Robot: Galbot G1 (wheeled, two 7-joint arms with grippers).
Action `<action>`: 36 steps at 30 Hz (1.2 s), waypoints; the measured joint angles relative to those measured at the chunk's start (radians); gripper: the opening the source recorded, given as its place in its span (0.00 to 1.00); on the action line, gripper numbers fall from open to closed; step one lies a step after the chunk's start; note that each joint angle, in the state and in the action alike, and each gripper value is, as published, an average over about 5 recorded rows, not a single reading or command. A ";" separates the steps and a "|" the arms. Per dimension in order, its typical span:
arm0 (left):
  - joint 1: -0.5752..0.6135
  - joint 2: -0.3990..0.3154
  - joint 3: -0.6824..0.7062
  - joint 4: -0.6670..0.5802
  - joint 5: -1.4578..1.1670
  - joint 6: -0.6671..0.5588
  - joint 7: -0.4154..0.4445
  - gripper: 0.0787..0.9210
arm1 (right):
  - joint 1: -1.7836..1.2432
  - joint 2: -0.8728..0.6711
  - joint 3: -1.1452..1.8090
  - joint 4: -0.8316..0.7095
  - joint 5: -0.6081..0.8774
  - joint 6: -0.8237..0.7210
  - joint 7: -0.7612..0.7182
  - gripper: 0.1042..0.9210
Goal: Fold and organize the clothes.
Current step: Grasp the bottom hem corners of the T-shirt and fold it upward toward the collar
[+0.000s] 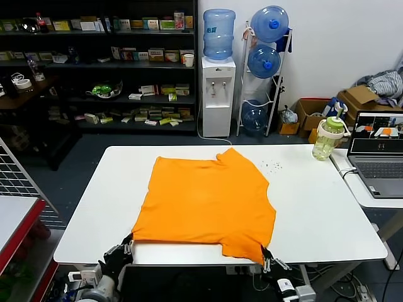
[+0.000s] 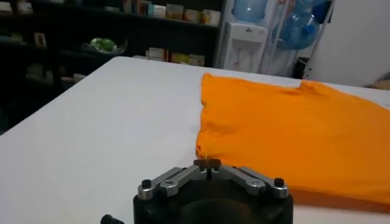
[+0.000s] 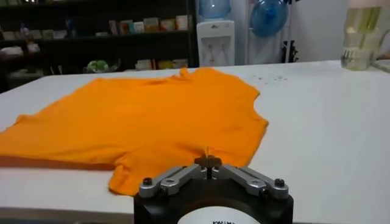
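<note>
The clothes are one bright orange T-shirt, spread flat with its plain side up on the white table. Its collar points to the right and its hem lies on the left. My left gripper sits at the near left hem corner, shut on a small pinch of orange cloth. At the near right corner, where the cloth hangs slightly over the table's edge, my right gripper is likewise shut on a pinch of the near sleeve.
A green-lidded drink bottle stands at the table's far right corner, beside a laptop on a side table. Small dark crumbs lie near the shirt's far sleeve. A red-edged table stands to the left.
</note>
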 measured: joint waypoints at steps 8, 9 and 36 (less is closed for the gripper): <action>0.055 0.018 -0.001 -0.064 -0.030 -0.007 -0.013 0.02 | 0.028 -0.033 -0.008 0.022 0.048 0.008 0.032 0.02; 0.052 0.018 0.002 -0.065 -0.030 -0.009 -0.012 0.02 | 0.046 -0.035 -0.012 0.017 0.055 0.007 0.038 0.02; -0.398 0.038 0.156 0.233 -0.041 -0.013 0.017 0.02 | 0.597 -0.083 -0.209 -0.294 0.196 -0.116 0.136 0.08</action>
